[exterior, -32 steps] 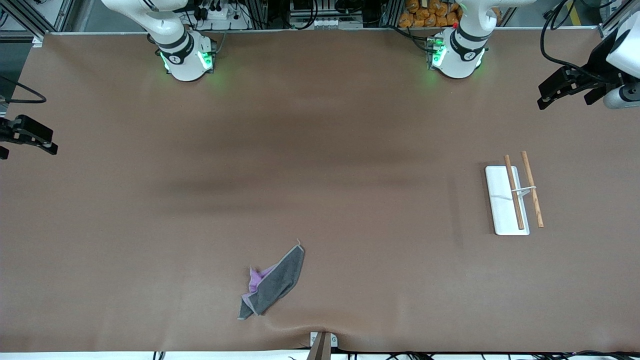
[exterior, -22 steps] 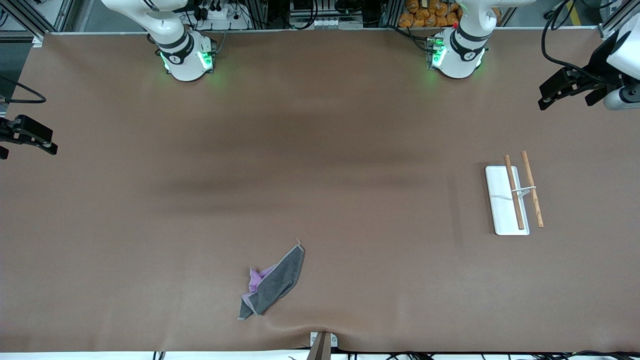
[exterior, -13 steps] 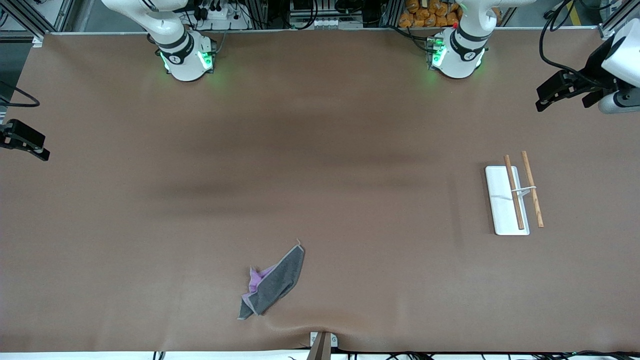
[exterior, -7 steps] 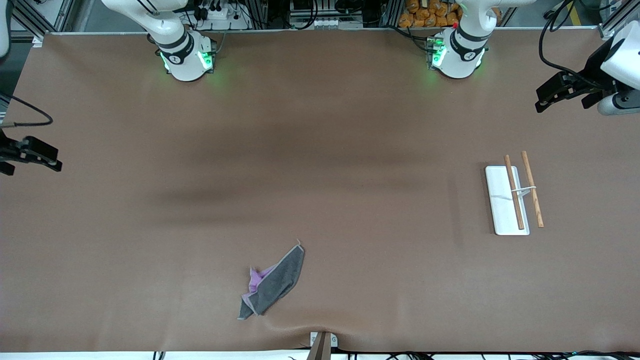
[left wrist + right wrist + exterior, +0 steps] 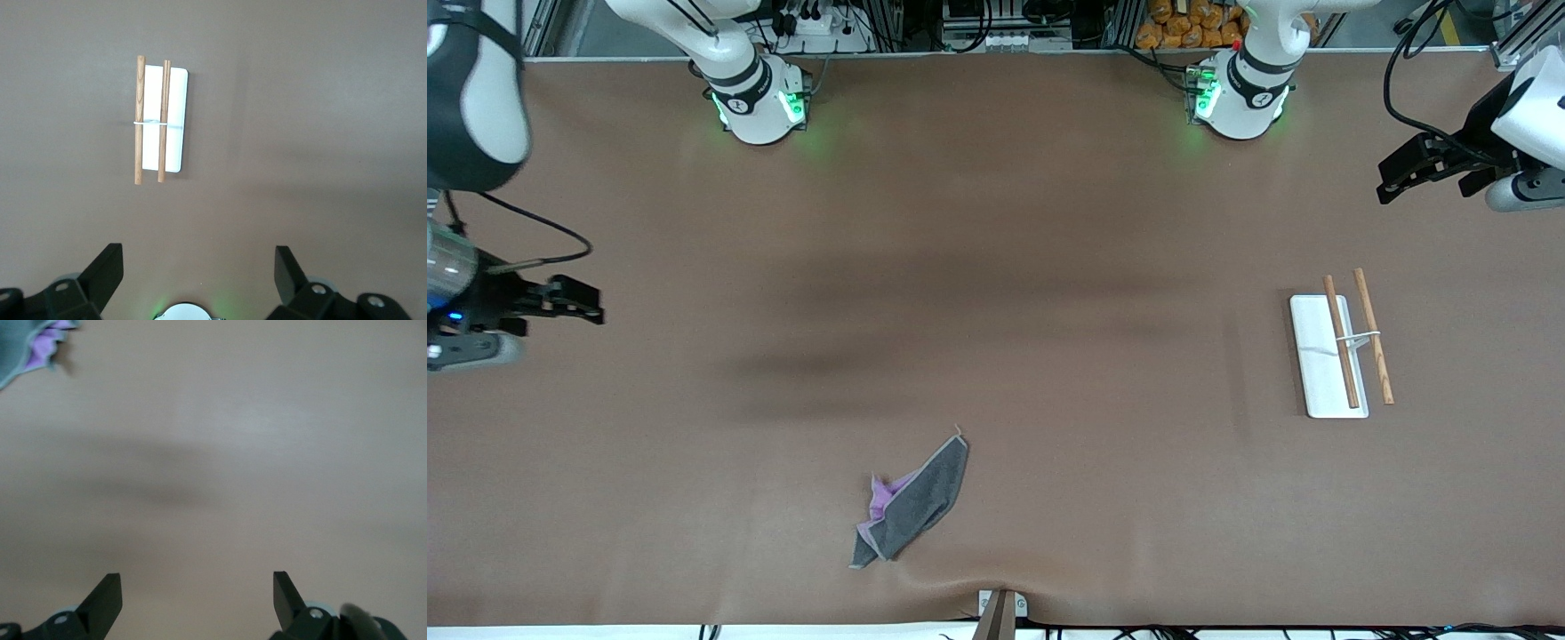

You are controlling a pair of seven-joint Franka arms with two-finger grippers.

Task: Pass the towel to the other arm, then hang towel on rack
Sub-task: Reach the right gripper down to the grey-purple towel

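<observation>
The towel (image 5: 911, 504) lies crumpled on the table near the front camera, grey face up with purple folds showing; a corner of it also shows in the right wrist view (image 5: 37, 343). The rack (image 5: 1343, 351), a white base plate with two brown rods and a wire bracket, stands toward the left arm's end; it also shows in the left wrist view (image 5: 160, 120). My right gripper (image 5: 587, 302) is open and empty above the table at the right arm's end. My left gripper (image 5: 1392, 182) is open and empty, high at the left arm's end.
The brown table mat (image 5: 996, 293) is bare between the towel and the rack. The two arm bases (image 5: 760, 102) stand along the table edge farthest from the front camera. A small metal bracket (image 5: 1000, 609) sits at the table edge nearest that camera.
My right gripper has come in over the table from the edge, toward the towel's side. My left gripper has shifted only slightly. The towel and the rack have not moved.
</observation>
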